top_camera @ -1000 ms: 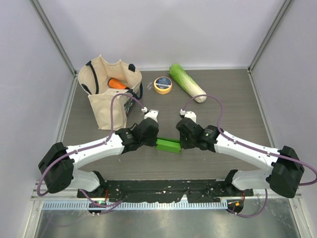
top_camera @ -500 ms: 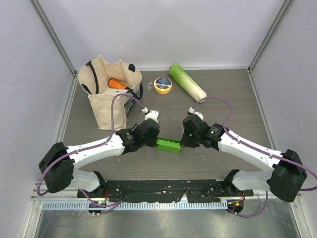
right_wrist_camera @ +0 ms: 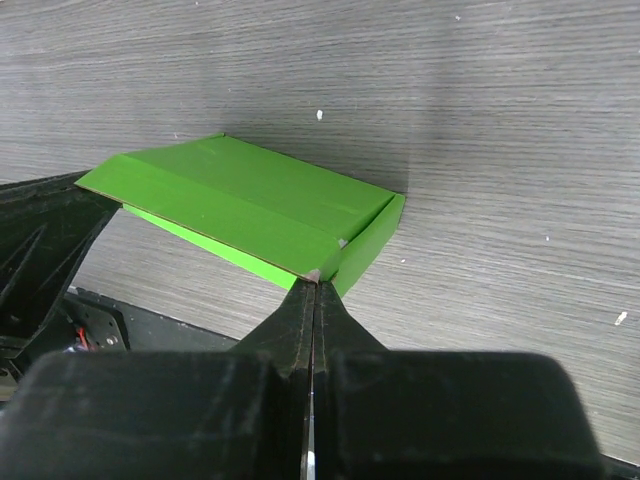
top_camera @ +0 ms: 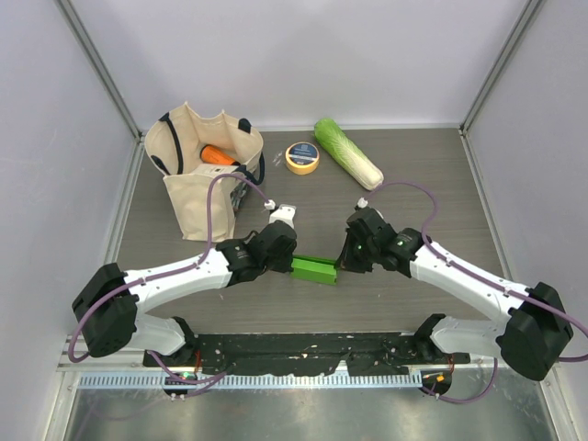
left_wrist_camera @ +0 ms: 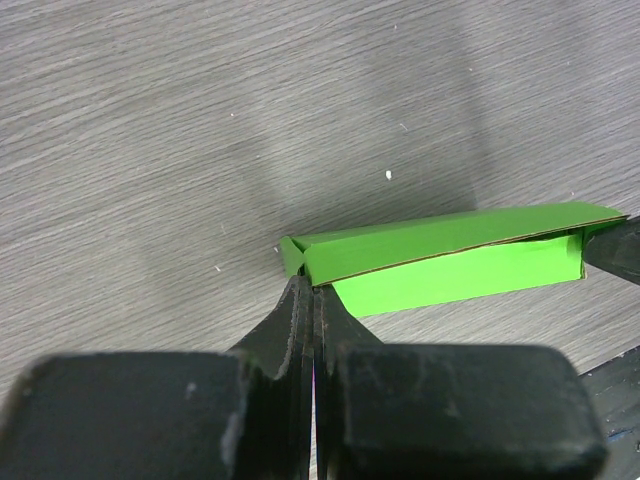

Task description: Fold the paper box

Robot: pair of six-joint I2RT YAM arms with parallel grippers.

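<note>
The desk (top_camera: 441,184) is a dark, grey-brown board with a fine wood grain and a few pale specks on it. Plain pale walls (top_camera: 303,55) close it in on three sides, with metal posts in the two far corners. A cream canvas tote bag (top_camera: 197,188) stands open toward the far left corner, with something orange (top_camera: 218,154) inside it. To the right of the bag lies a yellow tape roll (top_camera: 302,157), and further right of the bag again a napa cabbage (top_camera: 347,153) lies at a slant. The paper box (top_camera: 314,269), bright green and partly folded with one long flap leaning over its tray, is held up above the desk between the two grippers, nearer the arms than the bag and to the bag's right. The left gripper (top_camera: 290,264) has its jaws pressed together, tips against the box end closer to the bag. The right gripper (top_camera: 341,266) likewise has its jaws closed, tips touching the opposite corner. I cannot tell whether both of them pinch the card. Purple cables (top_camera: 220,188) loop over both arms.
</note>
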